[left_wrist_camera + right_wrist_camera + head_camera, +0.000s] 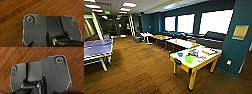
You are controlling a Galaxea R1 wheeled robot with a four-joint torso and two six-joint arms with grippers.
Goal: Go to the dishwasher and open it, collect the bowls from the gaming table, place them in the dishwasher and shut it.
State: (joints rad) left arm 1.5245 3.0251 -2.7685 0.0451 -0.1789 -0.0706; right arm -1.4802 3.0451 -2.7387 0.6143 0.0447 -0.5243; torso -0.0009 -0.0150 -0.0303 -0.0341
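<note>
1. Gaming table [182, 65]: a long, narrow worktop with a pale top and yellow sides and legs. You see it in the head view, right of centre, standing on the wood floor [141, 72] near the teal wall [234, 50].
2. Green bowl [189, 59]: it sits on the near half of the worktop, close to the near long edge. It is small, round and shallow.
3. Blue bowl [180, 54]: it sits just beyond the green one, apart from it and nearer the far long edge.
4. Other items on the worktop: flat colourful boxes [208, 52] lie on the far half. Leave these where they are.
5. Handling, as a judgement: the bowls look like light, stiff plastic with smooth walls. They are likely to slide or tip if you nudge them, but should not break. Take each one by the rim, with one jaw inside and one outside. An empty bowl will need little squeeze.
6. Jaws: you cannot tell how either pair stands. Both wrist views show the robot's own dark plate over the floor planks, with no bowl near.
7. Dishwasher: no sign of it among the things in sight.
8. Other furniture: a blue table-tennis table [97, 47] stands at the left. Further tables [182, 43] run under the bright windows [215, 21].
</note>
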